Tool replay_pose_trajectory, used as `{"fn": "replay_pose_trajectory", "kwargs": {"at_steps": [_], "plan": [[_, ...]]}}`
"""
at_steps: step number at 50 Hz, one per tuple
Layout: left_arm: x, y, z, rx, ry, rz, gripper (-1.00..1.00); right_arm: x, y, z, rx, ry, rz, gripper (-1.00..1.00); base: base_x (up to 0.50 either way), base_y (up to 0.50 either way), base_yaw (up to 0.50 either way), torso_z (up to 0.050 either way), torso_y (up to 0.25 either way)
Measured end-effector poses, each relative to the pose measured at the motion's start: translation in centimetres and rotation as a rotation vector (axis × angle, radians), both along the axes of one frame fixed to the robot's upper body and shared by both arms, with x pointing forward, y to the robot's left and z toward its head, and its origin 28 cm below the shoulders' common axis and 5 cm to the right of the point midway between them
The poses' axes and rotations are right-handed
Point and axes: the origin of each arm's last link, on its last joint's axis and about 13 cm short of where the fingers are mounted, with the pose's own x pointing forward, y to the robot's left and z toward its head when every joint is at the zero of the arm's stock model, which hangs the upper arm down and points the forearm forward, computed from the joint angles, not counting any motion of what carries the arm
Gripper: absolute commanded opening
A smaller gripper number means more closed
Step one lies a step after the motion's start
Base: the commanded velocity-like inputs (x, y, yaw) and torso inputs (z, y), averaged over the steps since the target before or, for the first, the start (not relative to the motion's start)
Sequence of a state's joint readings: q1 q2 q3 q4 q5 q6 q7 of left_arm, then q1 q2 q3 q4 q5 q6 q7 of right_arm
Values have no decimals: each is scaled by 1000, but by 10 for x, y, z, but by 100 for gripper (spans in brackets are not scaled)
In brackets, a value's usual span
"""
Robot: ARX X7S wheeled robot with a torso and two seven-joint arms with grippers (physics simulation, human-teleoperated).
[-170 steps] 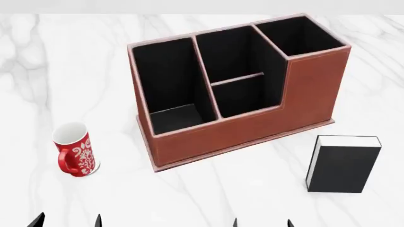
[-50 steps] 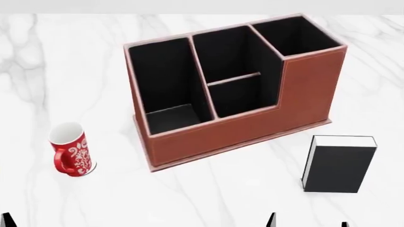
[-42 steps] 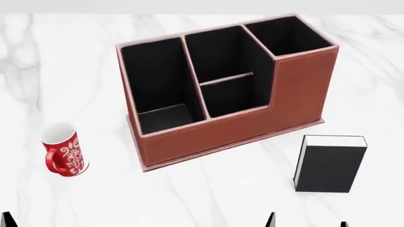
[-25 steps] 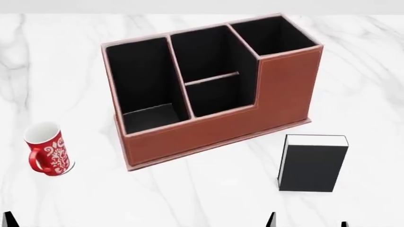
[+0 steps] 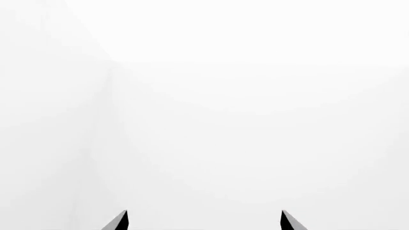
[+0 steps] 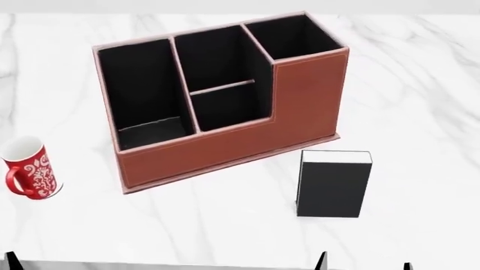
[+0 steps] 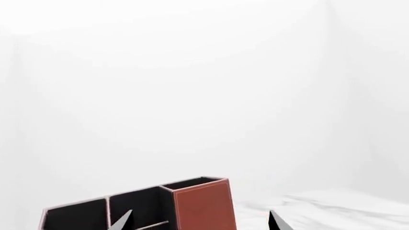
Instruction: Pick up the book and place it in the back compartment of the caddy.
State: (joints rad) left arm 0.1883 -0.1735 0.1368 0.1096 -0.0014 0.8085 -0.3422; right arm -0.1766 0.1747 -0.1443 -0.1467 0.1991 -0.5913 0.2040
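Note:
The black book [image 6: 333, 183] with white page edges stands upright on the marble table, just right of and in front of the caddy [image 6: 307, 95]. The caddy is reddish-brown with black lining and a tall back-right compartment; it also shows in the right wrist view [image 7: 201, 206]. My right gripper [image 6: 363, 263] is open and empty at the head view's bottom edge, in front of the book. Its fingertips [image 7: 276, 221] frame the caddy in the right wrist view. My left gripper [image 5: 203, 221] is open and empty, facing blank white; one fingertip [image 6: 9, 260] shows at the bottom left of the head view.
A red-and-white mug [image 6: 28, 169] stands at the left, beside the caddy's left end. The white marble table [image 6: 420, 84] spreads around the caddy, and its front edge [image 6: 188, 263] runs along the bottom of the head view.
The head view has shifted right, so caddy, book and mug slide left in the frame. The gripper tips keep their places at the bottom edge. The table's front edge now shows.

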Motion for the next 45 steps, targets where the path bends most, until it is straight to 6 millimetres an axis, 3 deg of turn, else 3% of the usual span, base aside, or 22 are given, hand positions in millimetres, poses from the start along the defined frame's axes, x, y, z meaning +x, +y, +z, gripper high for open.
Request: {"fn": "replay_pose_trajectory", "kwargs": {"at_steps": [34, 45], "plan": [[0, 0, 0, -4, 3, 0, 100, -3, 1, 1, -8, -31, 5, 100, 4, -238, 0, 0, 0], [0, 0, 1, -5, 3, -2, 100, -5, 1, 2, -24, -61, -11, 100, 7, -17, 0, 0, 0]]}}
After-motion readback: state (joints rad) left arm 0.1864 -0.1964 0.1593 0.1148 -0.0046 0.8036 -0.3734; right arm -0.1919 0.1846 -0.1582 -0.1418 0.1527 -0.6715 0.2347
